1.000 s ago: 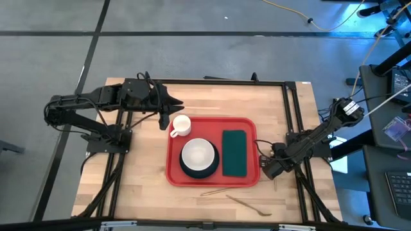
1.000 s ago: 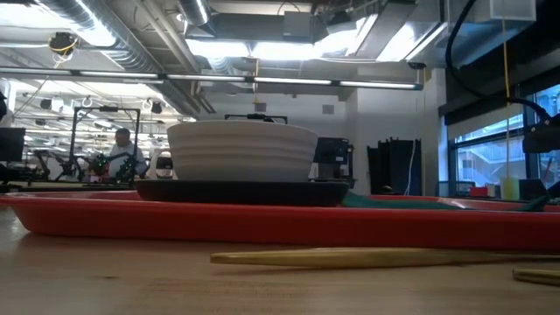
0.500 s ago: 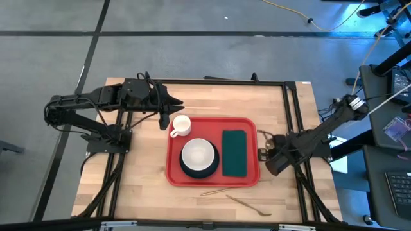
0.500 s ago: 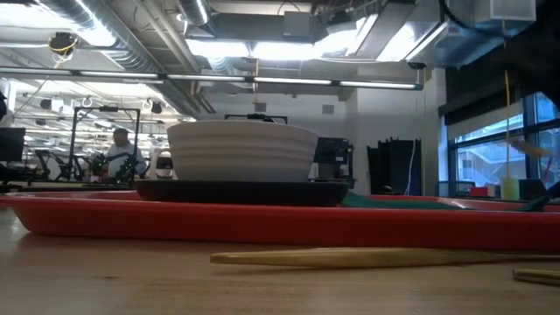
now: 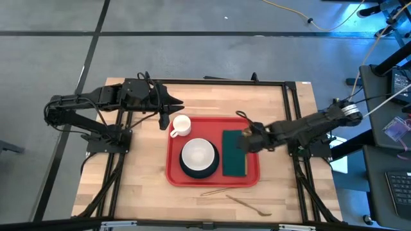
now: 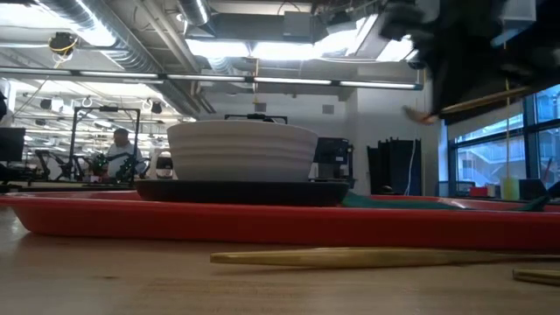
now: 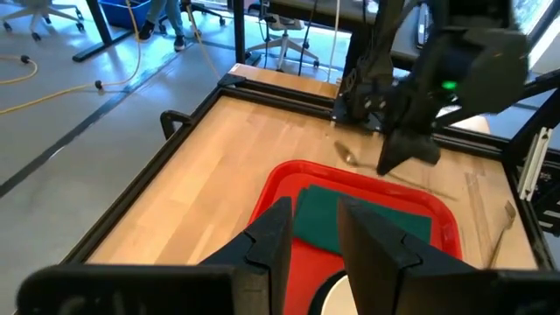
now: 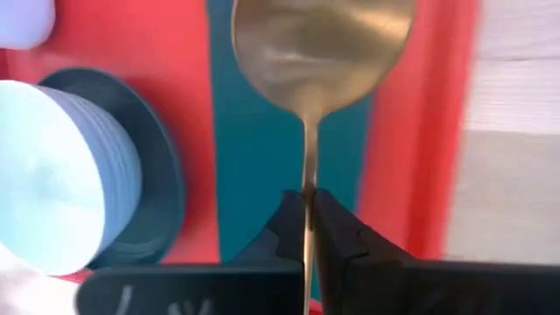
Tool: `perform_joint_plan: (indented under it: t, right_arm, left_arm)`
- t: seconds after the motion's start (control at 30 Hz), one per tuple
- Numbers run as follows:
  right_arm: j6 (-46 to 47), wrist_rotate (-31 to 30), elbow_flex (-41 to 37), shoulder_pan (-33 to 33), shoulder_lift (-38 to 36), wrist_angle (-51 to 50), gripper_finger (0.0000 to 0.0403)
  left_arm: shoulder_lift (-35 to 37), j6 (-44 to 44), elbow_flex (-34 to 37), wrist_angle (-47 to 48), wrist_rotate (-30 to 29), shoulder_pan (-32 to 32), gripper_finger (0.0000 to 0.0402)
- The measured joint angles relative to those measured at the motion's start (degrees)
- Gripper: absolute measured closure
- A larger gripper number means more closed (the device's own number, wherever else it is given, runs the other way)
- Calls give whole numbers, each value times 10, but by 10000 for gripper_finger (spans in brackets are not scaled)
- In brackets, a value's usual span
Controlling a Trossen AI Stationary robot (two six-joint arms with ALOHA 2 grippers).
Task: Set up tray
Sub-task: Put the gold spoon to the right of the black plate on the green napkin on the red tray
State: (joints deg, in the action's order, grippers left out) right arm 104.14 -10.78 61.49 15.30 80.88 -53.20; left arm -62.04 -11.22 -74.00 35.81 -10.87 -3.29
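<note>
High view: the tray (image 5: 172,172) lies flat near the middle of the wooden table (image 5: 141,167). On it rest a white bowl (image 5: 198,154) seated on a dark plate (image 5: 186,169), a white cup (image 5: 180,125) at the far left corner, and a dark green napkin (image 5: 234,160) along the right side. The right gripper (image 5: 249,138) is extended over the tray's right part, above the napkin's far end. The left gripper (image 5: 172,102) waits beyond the tray's far left corner, near the cup. A gold knife and a gold fork (image 5: 249,205) lie on the table just beside the tray's near edge.

Low view: the tray (image 6: 262,223) spans the frame, with the bowl (image 6: 242,150) on the plate (image 6: 241,190). A gold knife lies in front of it. A dark blurred shape at upper right is probably the right gripper (image 6: 455,61), raised above the tray; a thin gold piece crosses it.

Left wrist view: the left gripper (image 7: 313,238) has its fingers parted with nothing between them. Beyond are the tray (image 7: 280,179), the napkin (image 7: 350,223) and the right arm (image 7: 420,96) above the tray's far side.

Right wrist view: the right gripper (image 8: 307,210) is closed on the thin handle of a gold spoon (image 8: 319,52), whose bowl hangs over the napkin (image 8: 262,157). The tray (image 8: 420,131), plate (image 8: 166,175) and bowl (image 8: 61,175) lie beneath.
</note>
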Motion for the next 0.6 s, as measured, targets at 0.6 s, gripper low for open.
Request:
perform_joint_plan:
  t: [0.6]
  right_arm:
    - [-68,79,0,-81,154,132,399]
  left_arm:
    - [0,81,0,5,0,0,313]
